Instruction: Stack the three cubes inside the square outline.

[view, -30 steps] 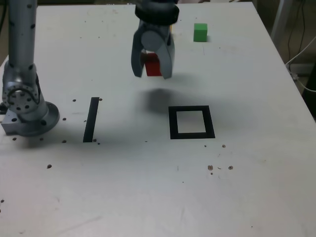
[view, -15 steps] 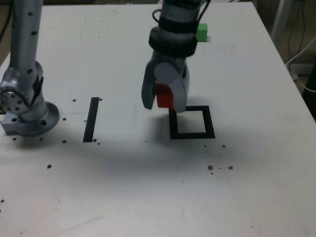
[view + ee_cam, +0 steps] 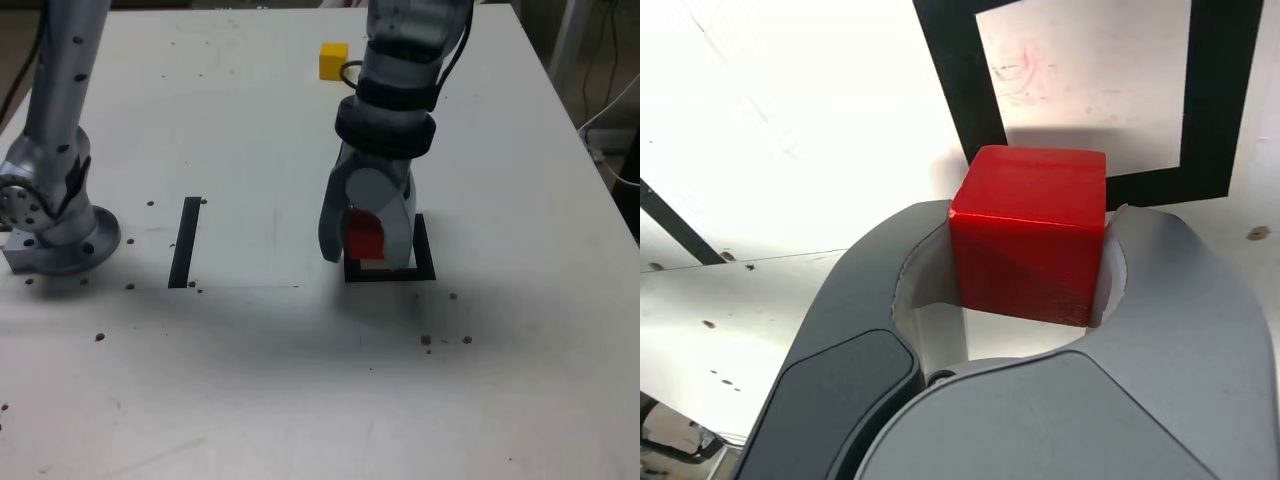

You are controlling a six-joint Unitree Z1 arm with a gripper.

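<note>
White table with 1 yellow cube on it

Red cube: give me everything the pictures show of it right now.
The red cube is a small, plain block, slightly glossy in the wrist view, with flat faces and crisp edges. The gripper holds it, one finger on each of two opposite sides. In the exterior view it appears over the square outline, covering part of the white centre. It looks raised off the table, though its exact height cannot be told.
</note>
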